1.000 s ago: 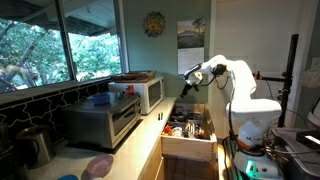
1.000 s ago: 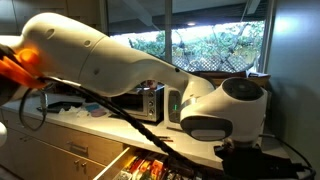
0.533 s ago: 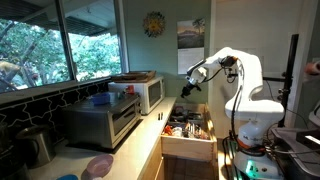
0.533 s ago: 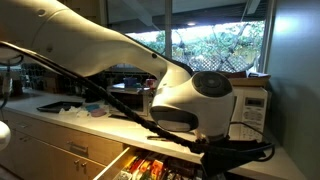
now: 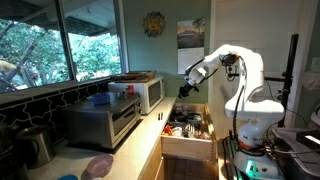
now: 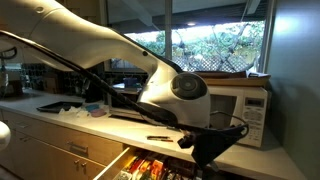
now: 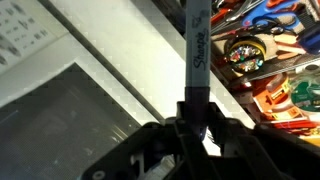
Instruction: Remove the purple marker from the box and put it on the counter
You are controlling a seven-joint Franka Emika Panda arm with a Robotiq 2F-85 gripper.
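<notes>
The fingers (image 7: 214, 128) pinch the marker (image 7: 197, 50) by one end, holding it aloft where the open box (image 5: 188, 150) meets the desk (image 5: 148, 138). The carry looks underway. Next, the arm should move over bare desk, lower, then release.

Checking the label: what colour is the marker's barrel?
Grey with black lettering on the marker, clearest in the wrist view.

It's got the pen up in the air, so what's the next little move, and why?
Probably swing sideways to the counter and lower. The gripper is shut on the marker, held high and clear of the open box.
</notes>
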